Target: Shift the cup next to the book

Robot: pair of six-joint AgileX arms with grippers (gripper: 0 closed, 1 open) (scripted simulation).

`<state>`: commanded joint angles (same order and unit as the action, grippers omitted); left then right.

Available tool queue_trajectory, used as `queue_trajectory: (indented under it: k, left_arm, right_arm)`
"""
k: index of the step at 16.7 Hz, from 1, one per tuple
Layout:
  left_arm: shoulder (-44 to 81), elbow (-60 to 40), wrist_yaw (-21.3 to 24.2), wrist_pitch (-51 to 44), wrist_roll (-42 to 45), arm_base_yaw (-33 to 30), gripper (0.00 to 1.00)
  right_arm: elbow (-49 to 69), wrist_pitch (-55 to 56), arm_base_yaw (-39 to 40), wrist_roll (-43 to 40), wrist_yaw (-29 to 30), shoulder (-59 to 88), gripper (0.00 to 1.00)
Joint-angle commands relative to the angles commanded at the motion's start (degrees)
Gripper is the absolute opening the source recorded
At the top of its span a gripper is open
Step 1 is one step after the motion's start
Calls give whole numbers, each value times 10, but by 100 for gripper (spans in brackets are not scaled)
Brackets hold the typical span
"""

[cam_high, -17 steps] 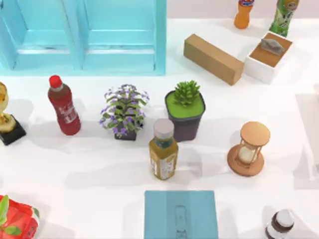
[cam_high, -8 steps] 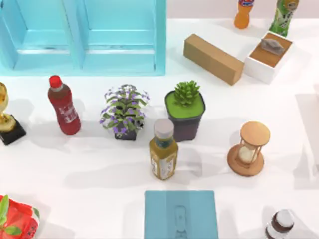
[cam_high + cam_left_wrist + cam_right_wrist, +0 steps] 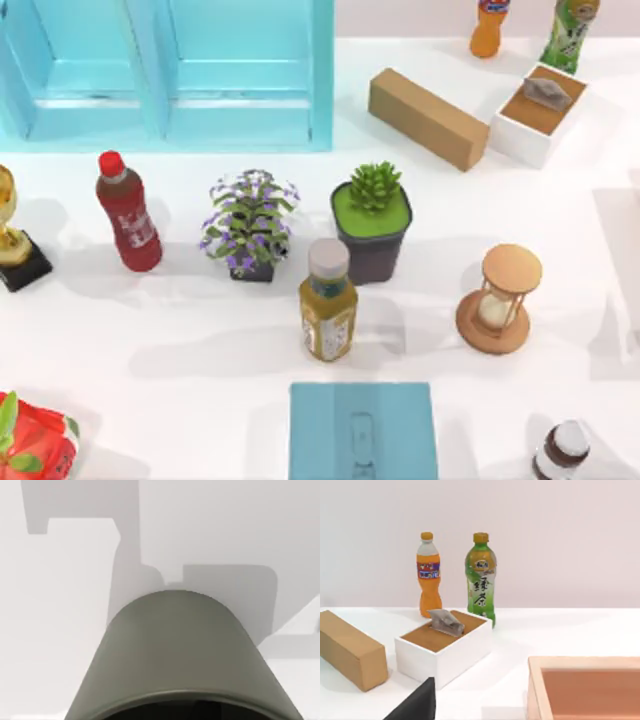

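The trophy (image 3: 12, 235), shiny gold on a black square base, stands at the table's far left edge and is partly cut off by the top view's edge. The light-blue book (image 3: 363, 430) lies flat at the front edge near the middle, far to the right of the trophy. In the left wrist view, the grey rounded cup is at my left gripper, with bare white table behind it. A dark corner of my right gripper (image 3: 420, 702) pokes into the right wrist view, facing the back right of the table.
Between trophy and book stand a red bottle (image 3: 128, 212), a purple flowering plant (image 3: 250, 225), a potted succulent (image 3: 372, 220) and a tea bottle (image 3: 328, 300). An hourglass (image 3: 497, 300), tan block (image 3: 428, 118) and white box (image 3: 540, 112) sit right. A blue cabinet (image 3: 170, 70) fills the back left.
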<state>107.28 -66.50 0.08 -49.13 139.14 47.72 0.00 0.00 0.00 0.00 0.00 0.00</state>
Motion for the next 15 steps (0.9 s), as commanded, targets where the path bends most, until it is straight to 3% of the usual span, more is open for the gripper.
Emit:
queue_trajectory:
  k: [3, 4, 15]
  left_arm:
    - [0, 0, 0, 0, 0, 0, 2]
    - [0, 0, 0, 0, 0, 0, 0]
    - [-7, -14, 0, -22, 3, -2, 0]
  right_arm:
    - [0, 0, 0, 0, 0, 0, 100]
    - [0, 0, 0, 0, 0, 0, 100]
    - [0, 0, 0, 0, 0, 0, 100]
